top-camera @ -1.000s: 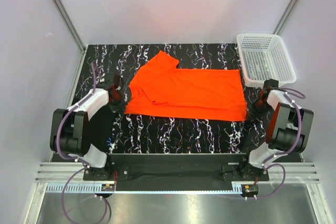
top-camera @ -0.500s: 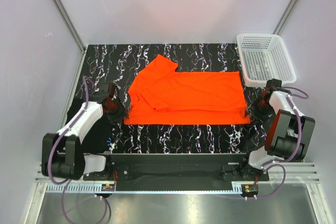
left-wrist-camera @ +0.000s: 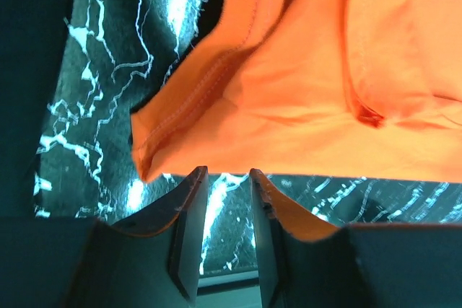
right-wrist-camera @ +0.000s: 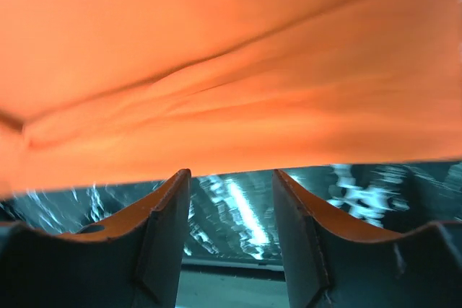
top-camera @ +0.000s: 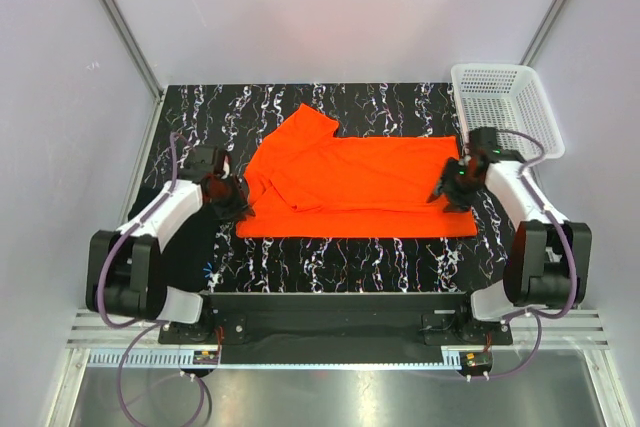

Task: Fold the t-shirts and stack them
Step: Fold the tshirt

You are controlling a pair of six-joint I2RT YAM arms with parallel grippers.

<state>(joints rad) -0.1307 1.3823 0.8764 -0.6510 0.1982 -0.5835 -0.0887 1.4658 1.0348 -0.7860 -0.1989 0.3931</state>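
The orange-red t-shirt (top-camera: pixel 355 185) lies flat on the marbled mat (top-camera: pixel 330 257), folded into a long band with one sleeve (top-camera: pixel 305 125) pointing toward the back. My left gripper (top-camera: pixel 238 203) is at the shirt's near left corner, open by a narrow gap, with only mat between its fingers (left-wrist-camera: pixel 227 174). The collar end of the t-shirt (left-wrist-camera: pixel 303 84) lies just beyond its tips. My right gripper (top-camera: pixel 446 187) hovers at the shirt's right end, open and empty (right-wrist-camera: pixel 231 174), with the t-shirt's edge (right-wrist-camera: pixel 231 106) just past its tips. A plain black folded t-shirt (top-camera: pixel 192 247) lies under the left arm.
A white mesh basket (top-camera: pixel 505 117) stands at the back right corner, close behind the right arm. Grey walls close the table in on the left, back and right. The arm bases sit on a black rail (top-camera: pixel 340 312) at the near edge.
Both grippers opened and let go of the shirt's corners, and the shirt now lies flat. The right gripper moved inward and back over the shirt's right end. The left shifted slightly right.
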